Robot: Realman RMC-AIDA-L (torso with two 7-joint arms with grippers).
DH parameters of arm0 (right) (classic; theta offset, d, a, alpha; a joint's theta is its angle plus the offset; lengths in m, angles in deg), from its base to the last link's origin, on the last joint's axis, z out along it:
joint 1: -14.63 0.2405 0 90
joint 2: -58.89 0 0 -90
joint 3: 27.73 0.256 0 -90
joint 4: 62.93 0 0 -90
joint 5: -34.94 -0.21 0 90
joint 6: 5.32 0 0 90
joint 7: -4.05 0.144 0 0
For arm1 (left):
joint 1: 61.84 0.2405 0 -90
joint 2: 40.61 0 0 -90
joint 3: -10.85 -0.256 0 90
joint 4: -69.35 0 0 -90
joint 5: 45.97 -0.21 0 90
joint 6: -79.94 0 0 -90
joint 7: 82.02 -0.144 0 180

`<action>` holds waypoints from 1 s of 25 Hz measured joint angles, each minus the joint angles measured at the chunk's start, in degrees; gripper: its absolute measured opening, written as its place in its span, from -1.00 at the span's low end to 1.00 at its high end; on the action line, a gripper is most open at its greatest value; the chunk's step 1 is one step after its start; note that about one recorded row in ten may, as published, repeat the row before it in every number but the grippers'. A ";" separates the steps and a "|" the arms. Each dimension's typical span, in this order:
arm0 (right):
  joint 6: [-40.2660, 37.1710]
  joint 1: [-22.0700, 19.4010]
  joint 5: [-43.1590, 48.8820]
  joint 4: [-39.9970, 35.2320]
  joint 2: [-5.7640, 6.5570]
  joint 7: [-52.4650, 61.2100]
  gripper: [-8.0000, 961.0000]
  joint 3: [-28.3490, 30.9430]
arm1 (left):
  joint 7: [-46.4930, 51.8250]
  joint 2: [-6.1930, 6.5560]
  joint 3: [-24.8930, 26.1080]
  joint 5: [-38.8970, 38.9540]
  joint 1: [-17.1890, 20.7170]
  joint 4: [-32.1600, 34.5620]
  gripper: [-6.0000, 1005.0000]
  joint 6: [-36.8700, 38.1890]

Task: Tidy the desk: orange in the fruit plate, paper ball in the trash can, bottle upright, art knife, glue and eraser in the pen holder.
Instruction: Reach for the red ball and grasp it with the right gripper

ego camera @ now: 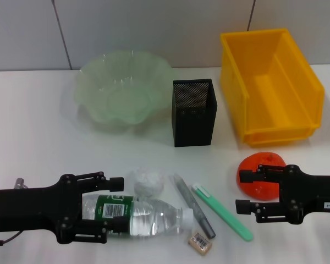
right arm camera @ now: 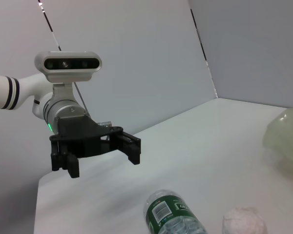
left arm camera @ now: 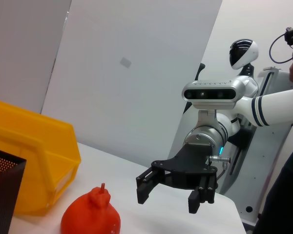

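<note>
Bottle [ego camera: 137, 213] lay sideways on the worktop [ego camera: 33, 137]; left end effector [ego camera: 116, 204] hovered above it, wide open; right end effector [ego camera: 244, 191], open, flanked the orange [ego camera: 258, 168] beside it.

The right gripper [left arm camera: 172, 194] is hovering with fingers spread above the desk [left arm camera: 151, 170], just beside the orange [left arm camera: 90, 217]; the trash can [left arm camera: 31, 156] and pen holder [left arm camera: 2, 192] are standing beyond.
</note>
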 joint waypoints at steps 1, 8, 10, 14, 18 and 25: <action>-0.03 -0.01 0.00 0.00 0.00 0.01 0.63 0.00 | 0.00 0.00 0.00 0.00 0.00 0.00 0.69 0.00; -0.07 -0.03 0.00 0.82 0.00 0.02 0.63 0.00 | -0.08 0.10 0.00 0.00 0.00 0.00 0.68 0.08; -0.08 0.04 0.00 0.87 0.00 0.02 0.63 0.00 | -0.11 0.19 0.00 0.00 0.12 0.00 0.68 0.08; -0.81 0.55 -0.41 -0.07 0.01 2.73 0.63 0.54 | -0.15 0.18 0.00 0.03 0.20 0.00 0.68 0.08; -2.54 1.36 -0.53 -3.83 0.08 7.73 0.63 0.77 | -0.29 0.15 0.00 0.16 0.21 0.00 0.68 0.01; -6.08 5.30 3.15 -16.92 1.08 23.01 0.63 0.17 | -0.63 -0.03 0.01 0.44 0.46 0.00 0.67 -0.18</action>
